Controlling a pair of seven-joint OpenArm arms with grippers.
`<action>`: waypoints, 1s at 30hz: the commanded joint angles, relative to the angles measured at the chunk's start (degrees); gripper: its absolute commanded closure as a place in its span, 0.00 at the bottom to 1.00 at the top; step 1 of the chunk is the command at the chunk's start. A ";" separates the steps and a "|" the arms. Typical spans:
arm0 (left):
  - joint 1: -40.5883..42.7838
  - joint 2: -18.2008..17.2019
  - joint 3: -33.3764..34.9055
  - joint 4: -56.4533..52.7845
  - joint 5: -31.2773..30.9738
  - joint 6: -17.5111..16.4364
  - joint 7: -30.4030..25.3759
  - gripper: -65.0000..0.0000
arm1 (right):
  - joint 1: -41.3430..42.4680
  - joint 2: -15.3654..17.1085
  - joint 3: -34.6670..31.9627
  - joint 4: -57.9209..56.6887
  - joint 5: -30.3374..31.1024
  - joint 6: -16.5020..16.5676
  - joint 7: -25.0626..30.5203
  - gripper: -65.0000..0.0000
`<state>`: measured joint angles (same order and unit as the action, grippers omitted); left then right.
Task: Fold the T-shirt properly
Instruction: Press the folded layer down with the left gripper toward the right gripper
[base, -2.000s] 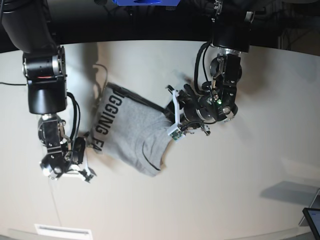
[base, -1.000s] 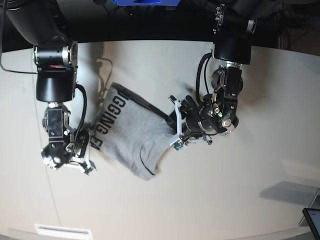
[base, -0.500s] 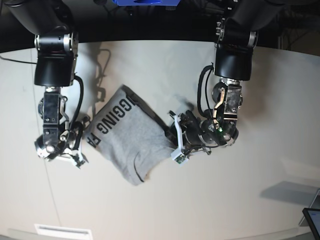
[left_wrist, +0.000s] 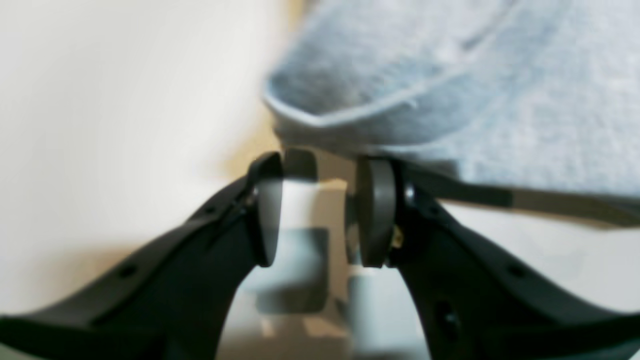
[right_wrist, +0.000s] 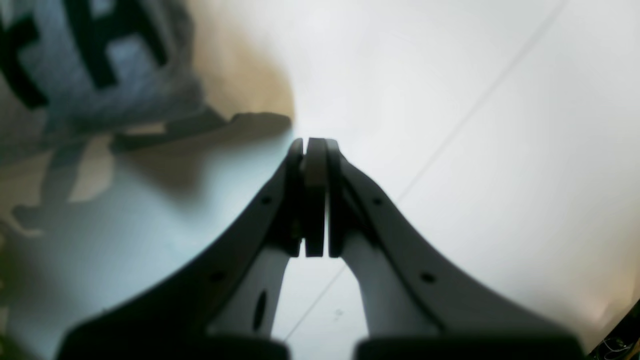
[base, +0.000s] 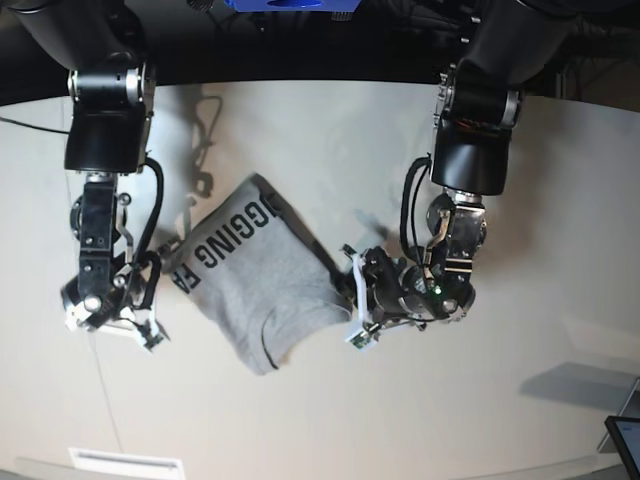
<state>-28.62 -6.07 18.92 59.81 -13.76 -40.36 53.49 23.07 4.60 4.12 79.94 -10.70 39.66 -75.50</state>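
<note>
Base view: T-shirt (base: 250, 290) between closed right pincer (base: 150, 335) and parted left pincer (base: 358, 300).

text: "GGING" | on: T-shirt (base: 255, 290) | second line: partly hidden

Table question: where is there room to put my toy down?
The table is bare behind the T-shirt, between the two arms, and along the near edge in front of the shirt. The far side past the left gripper looks open too. It is crowded in the middle, where the shirt lies between the left and right gripper.
</note>
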 joint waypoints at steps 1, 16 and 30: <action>-2.10 0.48 1.35 -0.78 -0.26 0.36 -0.88 0.63 | 2.12 0.37 -0.12 0.98 -0.16 0.34 0.21 1.00; -7.11 5.85 4.07 -13.44 -0.26 0.36 -8.70 0.63 | 2.56 0.63 0.06 0.98 -0.25 0.34 0.30 1.00; -13.71 8.66 7.50 -25.04 -0.26 0.36 -17.14 0.63 | -1.05 1.16 2.87 0.98 -0.07 0.34 0.21 1.00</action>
<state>-41.04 2.09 26.39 34.44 -13.74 -39.44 36.01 20.56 5.61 6.90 79.99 -10.72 39.66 -75.57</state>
